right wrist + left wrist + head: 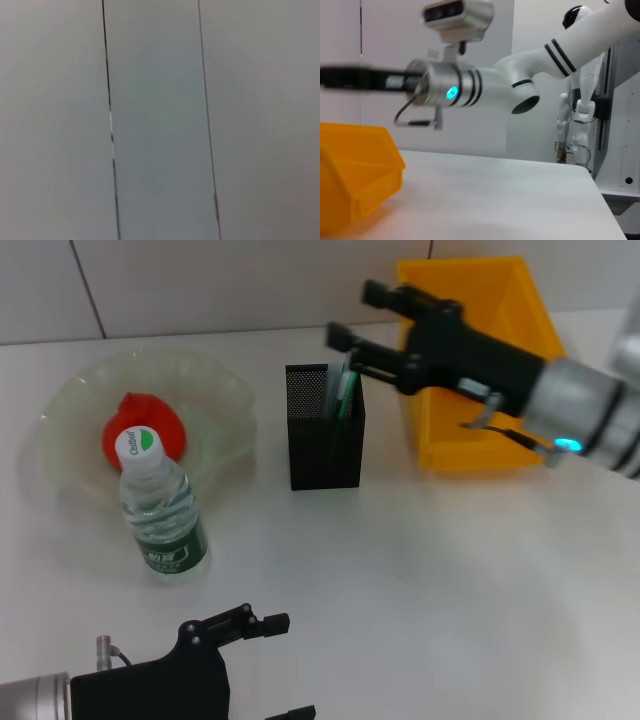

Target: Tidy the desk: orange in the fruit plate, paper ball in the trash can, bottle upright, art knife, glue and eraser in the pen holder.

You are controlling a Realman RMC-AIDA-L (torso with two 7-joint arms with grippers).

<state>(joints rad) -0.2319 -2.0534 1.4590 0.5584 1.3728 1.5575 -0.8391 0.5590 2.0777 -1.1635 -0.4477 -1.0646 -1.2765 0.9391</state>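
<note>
Black left gripper idles nearest, fingers spread, holding nothing. Black right gripper, released, hovers just above and behind the tall black mesh pen holder, which stands directly beneath its fingertips.

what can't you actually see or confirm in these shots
- Trash can interior: head view, right gripper and its arm cover it, so no paper ball can be confirmed.
- Pen holder contents: head view, only green-edged tops show above the mesh.
- Left gripper: cut by the bottom edge.
- Right wrist view: only blank wall.
</note>
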